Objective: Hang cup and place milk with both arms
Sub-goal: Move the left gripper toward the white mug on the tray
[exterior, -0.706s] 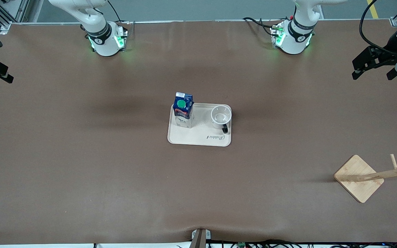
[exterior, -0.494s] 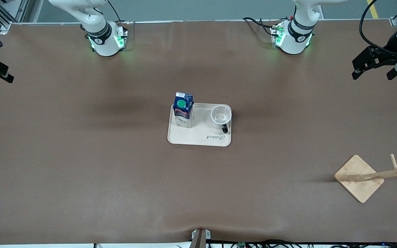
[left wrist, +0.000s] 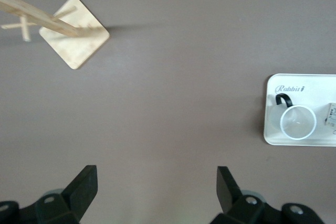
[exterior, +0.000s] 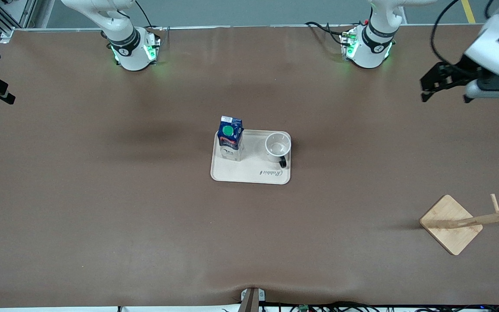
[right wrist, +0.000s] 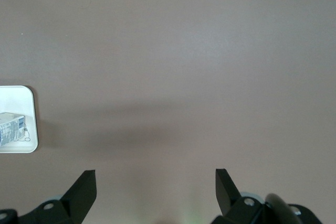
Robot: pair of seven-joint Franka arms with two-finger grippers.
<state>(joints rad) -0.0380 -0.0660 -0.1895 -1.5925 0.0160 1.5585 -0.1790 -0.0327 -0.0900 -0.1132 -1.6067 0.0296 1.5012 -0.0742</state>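
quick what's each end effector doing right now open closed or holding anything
Left end effector: open, empty, up over the table at the left arm's end.
Right end effector: open, empty, over bare table at the right arm's end.

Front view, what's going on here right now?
Nothing is being held yet. The cup and the milk stand side by side on the tray at mid-table. The left gripper is open over bare table at its own end, and the right gripper is open over bare table at its own end. The wooden rack stands bare.
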